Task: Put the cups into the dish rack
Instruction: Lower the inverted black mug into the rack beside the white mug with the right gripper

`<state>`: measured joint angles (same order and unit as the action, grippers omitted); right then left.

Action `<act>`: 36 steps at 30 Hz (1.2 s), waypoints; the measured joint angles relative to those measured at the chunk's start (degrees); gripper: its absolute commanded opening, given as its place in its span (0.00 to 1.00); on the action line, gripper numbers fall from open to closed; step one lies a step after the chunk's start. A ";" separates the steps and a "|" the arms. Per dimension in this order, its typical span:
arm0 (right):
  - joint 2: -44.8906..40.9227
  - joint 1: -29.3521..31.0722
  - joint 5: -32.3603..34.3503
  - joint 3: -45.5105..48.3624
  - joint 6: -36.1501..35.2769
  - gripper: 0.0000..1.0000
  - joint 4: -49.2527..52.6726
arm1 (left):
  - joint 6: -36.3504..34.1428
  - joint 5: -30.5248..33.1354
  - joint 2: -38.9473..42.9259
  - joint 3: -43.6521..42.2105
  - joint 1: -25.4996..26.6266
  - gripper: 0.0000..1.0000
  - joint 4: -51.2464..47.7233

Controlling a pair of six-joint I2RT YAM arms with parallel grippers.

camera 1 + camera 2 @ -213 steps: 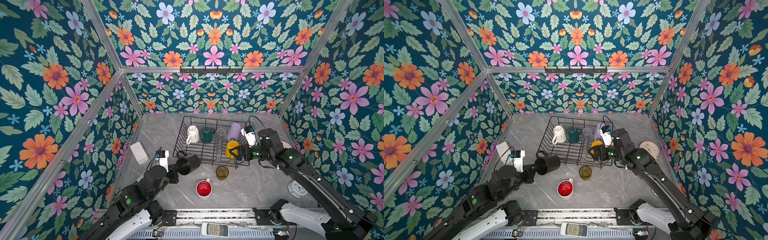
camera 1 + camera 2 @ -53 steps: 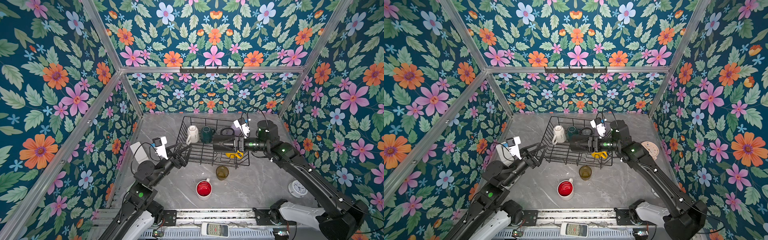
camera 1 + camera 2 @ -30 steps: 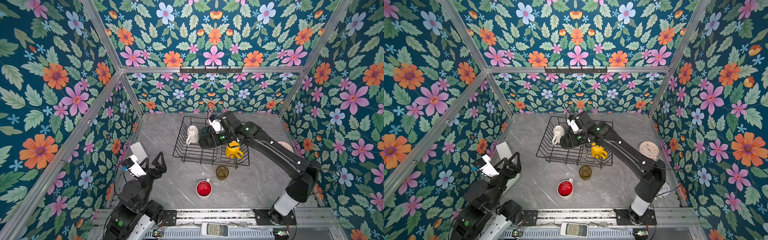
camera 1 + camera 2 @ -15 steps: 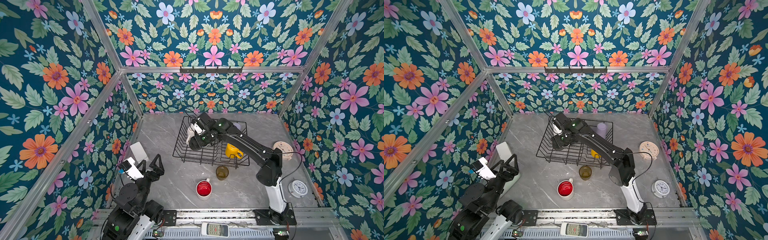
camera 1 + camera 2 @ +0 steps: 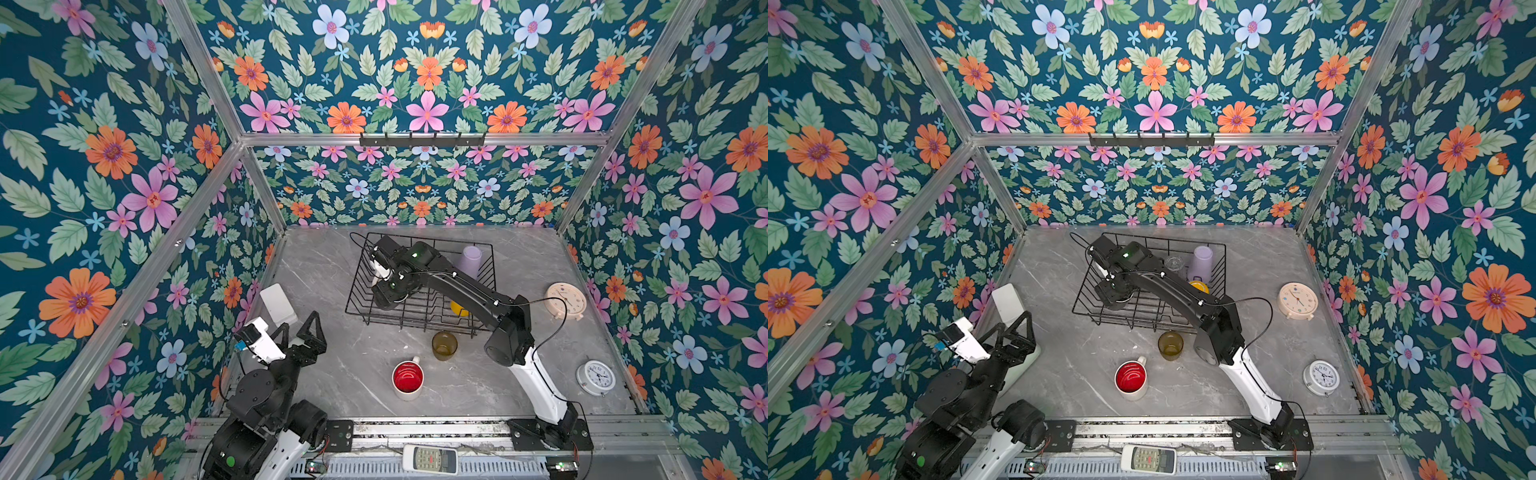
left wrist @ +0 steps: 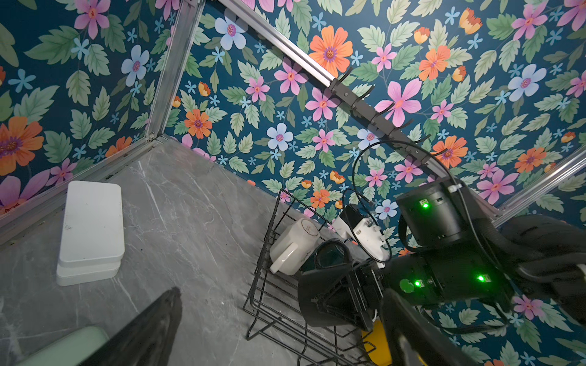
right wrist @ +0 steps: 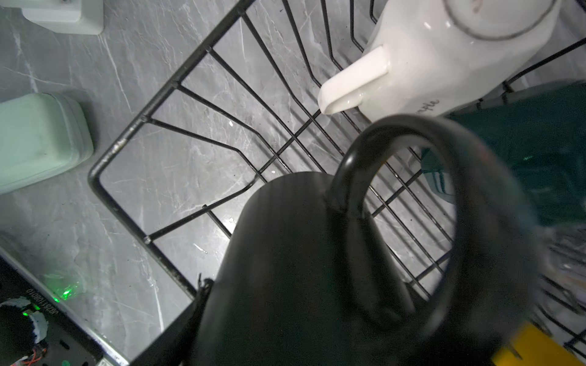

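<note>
Loading progress: five cups sit inside the dish rack (image 5: 356, 276), one is gripped, and two wait on the counter (image 5: 332, 257).
Right hand (image 5: 392, 289): clamped on the black mug (image 7: 279, 253); the right arm reaches across the rack to its near left corner.
Black mug position: low inside that corner, with the handle ring facing the right wrist view. Contact with the wires cannot be determined.
Loaded, far side: white mug (image 6: 295, 247), green/white mug (image 7: 539, 142) just beside it, clear glass (image 5: 1174, 262) and lilac tumbler (image 5: 469, 259).
Loaded, near side: yellow mug (image 5: 1199, 286), largely hidden by the right arm.
Left hand (image 5: 298, 334): spread wide and empty, raised over the left side of the counter, well apart from the rack.
Remaining, item 1: amber-olive tumbler (image 5: 444, 345), upright on the counter just in front of the rack.
Remaining, item 2: white/red mug (image 5: 408, 377), upright and mouth up, nearer the robot bases.
Step in hand (judgement): placement of the black mug; release not yet done.
Completion (judgement): well past half, with six of eight cups loaded once this mug is let go.
</note>
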<state>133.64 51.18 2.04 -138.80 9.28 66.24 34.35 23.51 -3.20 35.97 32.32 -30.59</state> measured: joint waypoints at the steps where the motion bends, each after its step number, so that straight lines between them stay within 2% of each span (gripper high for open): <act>1: 0.50 0.00 0.09 -0.31 -0.24 0.00 -0.02 | 0.00 0.07 0.00 -0.04 0.00 1.00 -0.02; 31: 10.86 0.02 1.51 -7.52 -2.34 0.00 1.42 | 0.59 0.31 0.02 -0.81 0.02 1.00 -0.04; 36: 11.69 0.04 1.57 -7.91 -2.34 0.12 1.38 | 1.16 0.33 0.07 -0.81 0.04 1.00 -0.04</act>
<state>145.34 51.22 3.62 -146.71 6.94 67.61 35.51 23.83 -3.14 35.16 32.36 -30.63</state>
